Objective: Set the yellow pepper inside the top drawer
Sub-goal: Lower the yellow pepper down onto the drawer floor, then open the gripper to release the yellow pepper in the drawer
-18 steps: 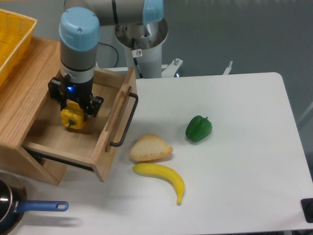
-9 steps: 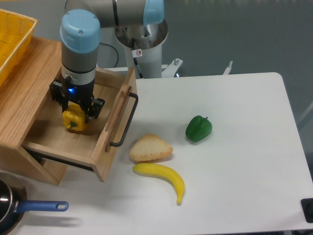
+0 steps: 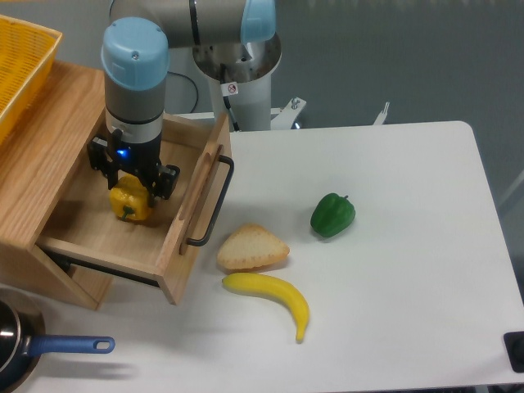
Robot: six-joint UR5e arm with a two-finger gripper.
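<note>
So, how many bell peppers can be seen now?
2. The yellow pepper is inside the open top drawer, under the gripper. The green pepper lies on the white table.

A yellow pepper is seen in the light-oak top drawer with its black handle; a green pepper, yellow banana and white worktop are shown.
</note>
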